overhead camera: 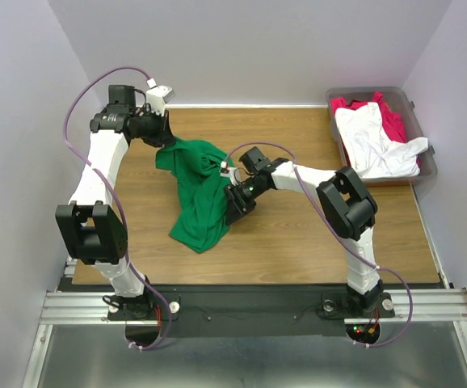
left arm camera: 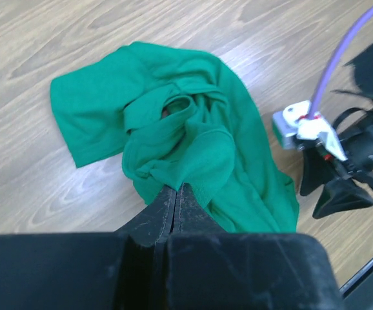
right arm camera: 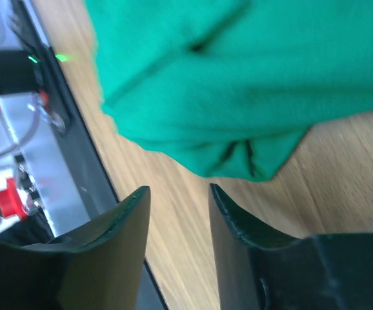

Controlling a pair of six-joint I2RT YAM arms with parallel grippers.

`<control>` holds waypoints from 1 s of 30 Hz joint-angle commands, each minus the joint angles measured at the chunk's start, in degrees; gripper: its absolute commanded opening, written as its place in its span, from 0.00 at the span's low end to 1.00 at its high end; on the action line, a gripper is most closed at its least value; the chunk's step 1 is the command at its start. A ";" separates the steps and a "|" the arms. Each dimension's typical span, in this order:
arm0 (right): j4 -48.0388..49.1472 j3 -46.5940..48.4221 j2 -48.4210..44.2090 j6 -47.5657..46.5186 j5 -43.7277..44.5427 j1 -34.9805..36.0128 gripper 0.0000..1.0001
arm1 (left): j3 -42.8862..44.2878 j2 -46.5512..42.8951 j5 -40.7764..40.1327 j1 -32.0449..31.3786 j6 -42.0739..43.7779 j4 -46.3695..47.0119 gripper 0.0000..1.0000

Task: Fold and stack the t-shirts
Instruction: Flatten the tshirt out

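A bright green t-shirt [overhead camera: 195,190] lies crumpled on the wooden table, left of centre. My left gripper [overhead camera: 166,147] is shut on a fold at its upper left corner; in the left wrist view the pinched cloth bunches at that gripper's [left arm camera: 177,187] tips, and the rest of the green t-shirt [left arm camera: 173,116] spreads out beyond. My right gripper [overhead camera: 233,212] hangs at the shirt's right edge. In the right wrist view it [right arm camera: 179,189] stands open with nothing between the jaws, just short of the green t-shirt's [right arm camera: 251,77] hem. A white t-shirt [overhead camera: 375,141] lies over a crimson red one [overhead camera: 393,121].
The white and red shirts sit in a grey-brown bin [overhead camera: 429,168] at the table's far right corner. Bare wood [overhead camera: 298,234] shows right of and in front of the green shirt. The table's black front edge [right arm camera: 77,123] runs some way off from my right gripper.
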 commanded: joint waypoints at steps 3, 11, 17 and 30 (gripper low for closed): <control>10.77 -1.34 -10.66 7.52 -3.19 4.85 0.45 | -1.99 -2.45 0.38 0.22 -0.13 2.55 0.00; 12.61 -4.86 -8.65 9.54 11.99 17.17 0.44 | -1.73 -2.80 0.99 0.66 -0.66 2.38 0.00; 13.58 -3.37 -5.14 12.97 20.35 18.93 0.45 | -2.43 -3.86 1.34 0.84 -0.74 2.47 0.00; 13.76 0.41 -1.35 16.40 25.73 19.28 0.54 | -4.36 -5.09 1.69 1.01 0.48 2.91 0.00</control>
